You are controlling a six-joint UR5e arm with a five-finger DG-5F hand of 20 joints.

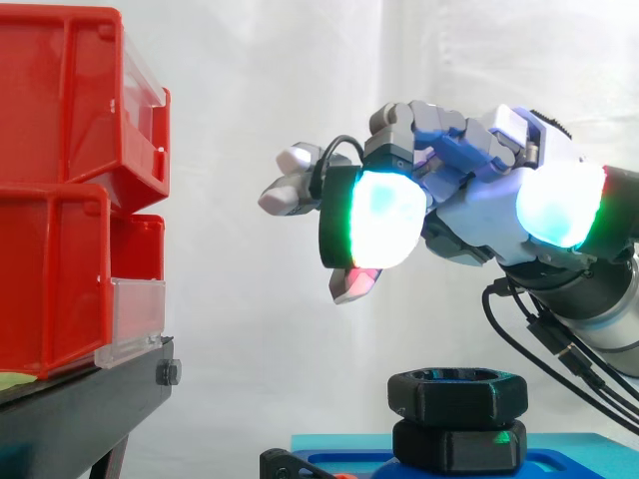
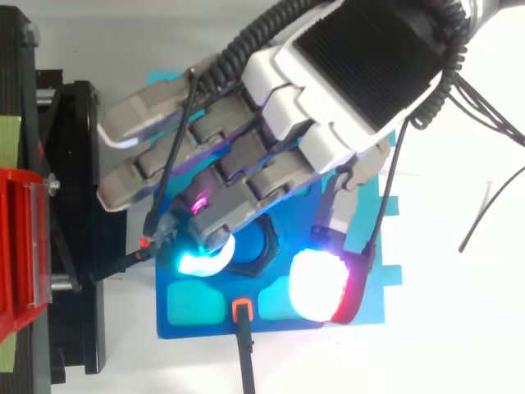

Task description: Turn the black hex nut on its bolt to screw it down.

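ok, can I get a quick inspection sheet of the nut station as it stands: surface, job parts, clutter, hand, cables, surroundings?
Surface: white table with a blue plate lying on it; black clamp with an orange tip at the plate's edge.
Job's things: black hex nut sits on a second black hex piece on the plate; the bolt thread is hidden.
Clutter: nothing seen.
Hand: hand open, fingers relaxed, hovering above the nut with a clear gap in the side view.
Cables: thin black wire loose on the table.
Surroundings: red bins stacked on a black stand; white curtain behind.
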